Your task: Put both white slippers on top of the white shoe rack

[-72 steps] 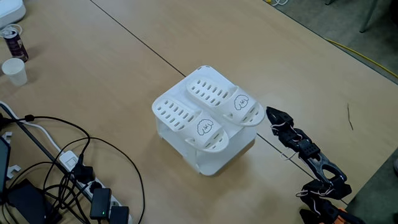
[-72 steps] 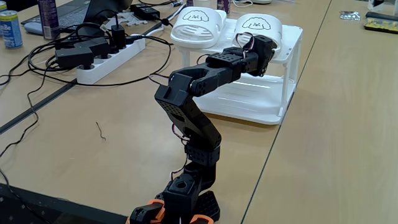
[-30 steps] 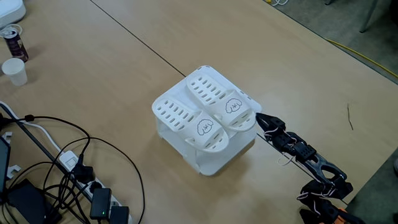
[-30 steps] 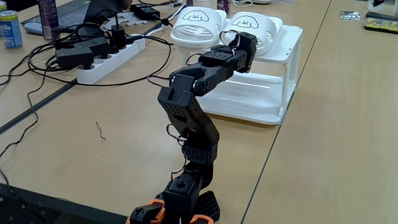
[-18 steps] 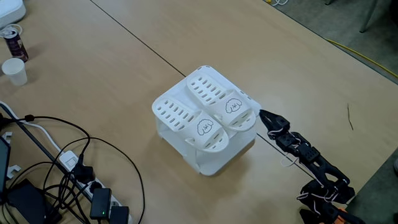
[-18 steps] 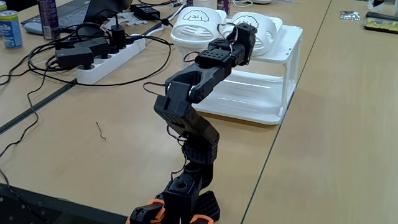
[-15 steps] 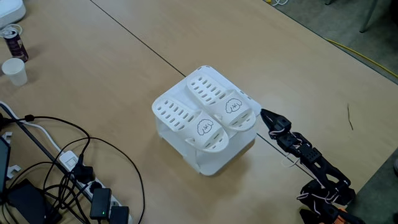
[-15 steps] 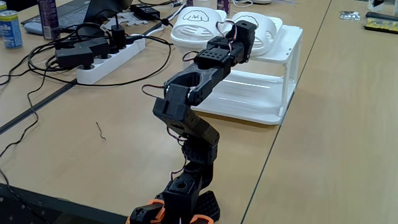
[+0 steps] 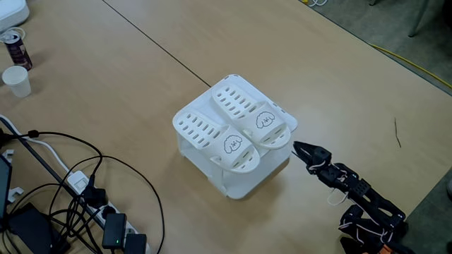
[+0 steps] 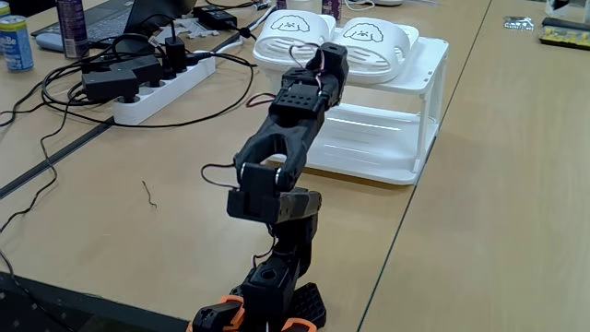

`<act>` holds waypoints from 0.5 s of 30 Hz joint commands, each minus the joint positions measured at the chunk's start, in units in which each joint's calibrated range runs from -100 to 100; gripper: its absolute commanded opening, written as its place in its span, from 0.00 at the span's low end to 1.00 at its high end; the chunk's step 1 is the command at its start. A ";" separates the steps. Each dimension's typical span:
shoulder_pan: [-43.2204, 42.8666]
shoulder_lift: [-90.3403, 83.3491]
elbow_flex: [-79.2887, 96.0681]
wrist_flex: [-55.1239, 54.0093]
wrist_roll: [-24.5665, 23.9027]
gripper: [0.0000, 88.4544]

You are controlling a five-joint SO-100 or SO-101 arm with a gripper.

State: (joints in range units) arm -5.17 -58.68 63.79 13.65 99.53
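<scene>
White slippers [image 9: 233,128] lie side by side on the flat top of the white shoe rack [image 9: 244,185], both with their cartoon faces toward the arm; in the other fixed view the pair [image 10: 330,40] sits on the rack's top [image 10: 436,57] with the toe ends hanging slightly over its near edge. The rack's lower shelf, seen through the open side, looks bare. The hand [image 9: 298,147] is just beside the rack's corner, close to the nearer slipper's toe but apart from it, its fingers pressed together on nothing, as far as the high fixed view shows.

The rack stands on a tan wooden desk [image 9: 127,70] crossed by a dark seam. At the desk's left edge in the high fixed view are a white paper cup [image 9: 15,80], a dark can [image 9: 15,46], and a tangle of black cables [image 9: 85,190] leading to a power strip [image 10: 152,92]. Grey floor [image 9: 381,21] shows beyond the desk with a yellow cable on it.
</scene>
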 commanded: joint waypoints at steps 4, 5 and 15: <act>-2.40 -2.45 2.56 0.59 0.47 0.01; -2.97 -2.28 3.01 0.50 0.47 0.01; -3.55 -1.52 5.54 0.16 0.47 0.01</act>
State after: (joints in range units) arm -8.76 -59.92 70.26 14.08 99.53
